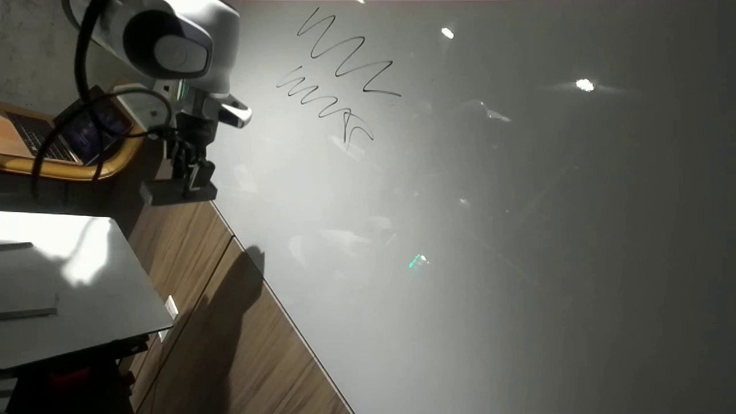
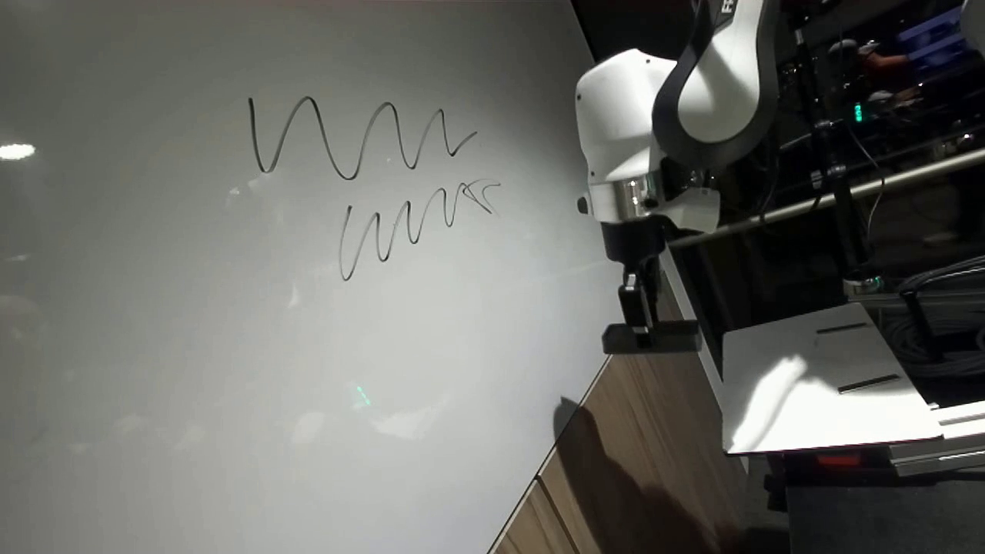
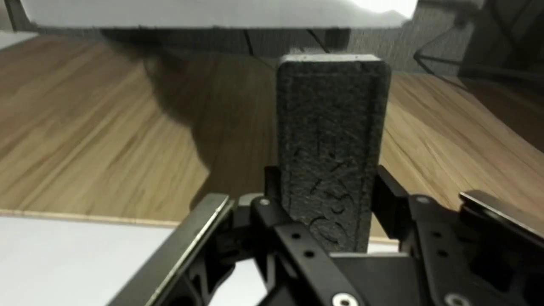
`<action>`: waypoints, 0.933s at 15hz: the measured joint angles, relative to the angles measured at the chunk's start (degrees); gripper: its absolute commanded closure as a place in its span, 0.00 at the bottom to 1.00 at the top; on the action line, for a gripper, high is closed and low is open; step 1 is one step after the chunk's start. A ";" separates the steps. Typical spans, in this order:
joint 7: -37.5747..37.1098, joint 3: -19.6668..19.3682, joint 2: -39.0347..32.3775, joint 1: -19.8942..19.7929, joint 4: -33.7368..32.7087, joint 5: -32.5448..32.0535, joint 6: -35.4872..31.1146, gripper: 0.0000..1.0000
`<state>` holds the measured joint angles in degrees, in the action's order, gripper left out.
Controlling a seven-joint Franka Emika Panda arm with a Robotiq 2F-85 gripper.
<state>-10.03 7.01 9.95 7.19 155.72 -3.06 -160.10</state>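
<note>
My gripper (image 3: 325, 187) is shut on a dark grey felt eraser (image 3: 333, 106) that stands up between its black fingers in the wrist view. In both exterior views the gripper (image 1: 194, 175) (image 2: 637, 308) points down, with the eraser (image 1: 172, 192) (image 2: 673, 338) held crosswise at its tips. The eraser is near the lower edge of a whiteboard (image 1: 460, 322) (image 2: 231, 346); I cannot tell whether it touches the board. Two black zigzag scribbles are on the board: a larger one (image 1: 363, 38) (image 2: 350, 178) and a smaller one (image 1: 319, 117) (image 2: 346, 278).
Wood panels (image 1: 276, 345) (image 2: 654, 431) lie below the board, with the arm's shadow on them. A grey platform (image 1: 98, 305) (image 2: 831, 385) stands by the arm; its edge shows in the wrist view (image 3: 212, 15). A laptop (image 1: 46, 135) rests on a yellow-rimmed surface. Cables hang along the arm.
</note>
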 measured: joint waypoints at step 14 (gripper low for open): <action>-21.36 20.68 9.01 -12.48 -28.34 -17.66 -1.97 0.71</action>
<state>-31.38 27.70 18.95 -5.29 127.38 -20.72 -162.07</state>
